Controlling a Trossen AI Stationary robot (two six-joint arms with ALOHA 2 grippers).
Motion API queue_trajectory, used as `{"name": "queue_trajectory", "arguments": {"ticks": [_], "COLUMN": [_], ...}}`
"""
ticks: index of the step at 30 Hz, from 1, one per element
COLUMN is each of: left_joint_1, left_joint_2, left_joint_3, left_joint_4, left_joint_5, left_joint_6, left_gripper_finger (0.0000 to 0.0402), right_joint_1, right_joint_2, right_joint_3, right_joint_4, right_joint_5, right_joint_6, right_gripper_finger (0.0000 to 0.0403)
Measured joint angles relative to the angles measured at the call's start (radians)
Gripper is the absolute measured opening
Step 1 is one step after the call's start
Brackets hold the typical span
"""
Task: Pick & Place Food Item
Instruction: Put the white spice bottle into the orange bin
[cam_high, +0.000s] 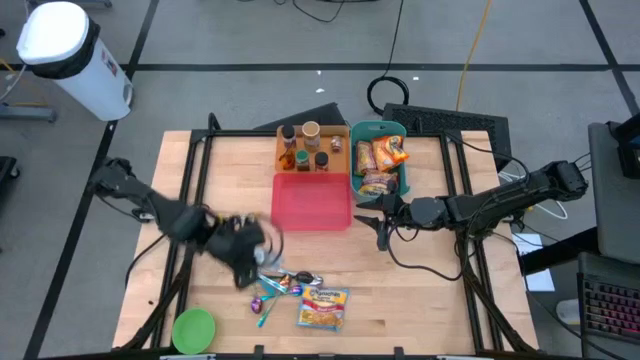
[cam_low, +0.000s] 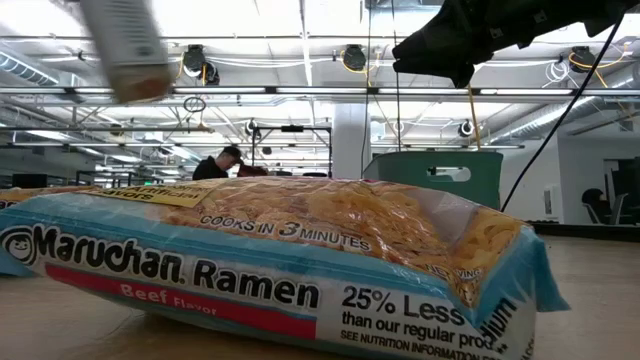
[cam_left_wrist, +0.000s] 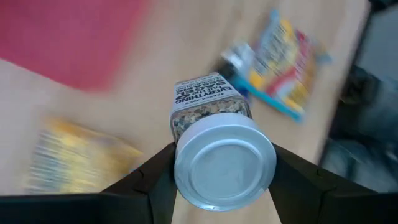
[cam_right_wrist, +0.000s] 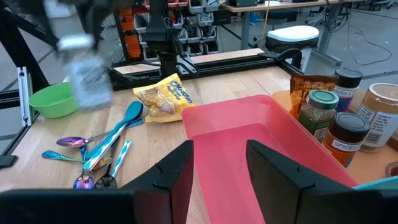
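One spice jar (cam_left_wrist: 214, 134) is being gripped by the left gripper (cam_high: 245, 258) above the table, just short of the red bin (cam_high: 312, 201), which is showing nothing inside, so the placing is still ahead. To the right of the bin, the right gripper (cam_right_wrist: 219, 163) is waiting open.

You have the tray (cam_high: 312, 205) mid-table, with the jars (cam_high: 303, 147) behind it and the snack bin (cam_high: 379, 160) to their right. The ramen packet (cam_high: 323, 308) lies near the front edge, right of the bowl (cam_high: 194, 328), utensils (cam_high: 279, 288) between them.
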Motion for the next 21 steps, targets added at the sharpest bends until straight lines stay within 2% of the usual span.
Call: {"name": "queue_trajectory", "arguments": {"ticks": [5, 11, 16, 21], "left_joint_1": [0.242, 0.568, 0.818, 0.972], "left_joint_2": [0.005, 0.034, 0.147, 0.328], "left_joint_3": [0.151, 0.266, 0.401, 0.591], "left_joint_4": [-0.120, -0.105, -0.072, -0.096], "left_joint_5": [-0.014, 0.014, 0.013, 0.054], "left_joint_6": [0.264, 0.672, 0.914, 1.032], "left_gripper_finger": [0.0208, 0.0208, 0.0208, 0.0208], "right_joint_1": [0.000, 0.000, -0.004, -0.015], "right_joint_2": [0.000, 0.000, 0.000, 0.000], "right_joint_3": [0.000, 0.000, 0.000, 0.000], "right_joint_4": [-0.005, -0.010, -0.011, -0.012], "right_joint_5": [0.000, 0.000, 0.002, 0.004], "right_joint_6": [0.000, 0.000, 0.001, 0.008], "right_gripper_finger": [0.0141, 0.0141, 0.0141, 0.0141]}}
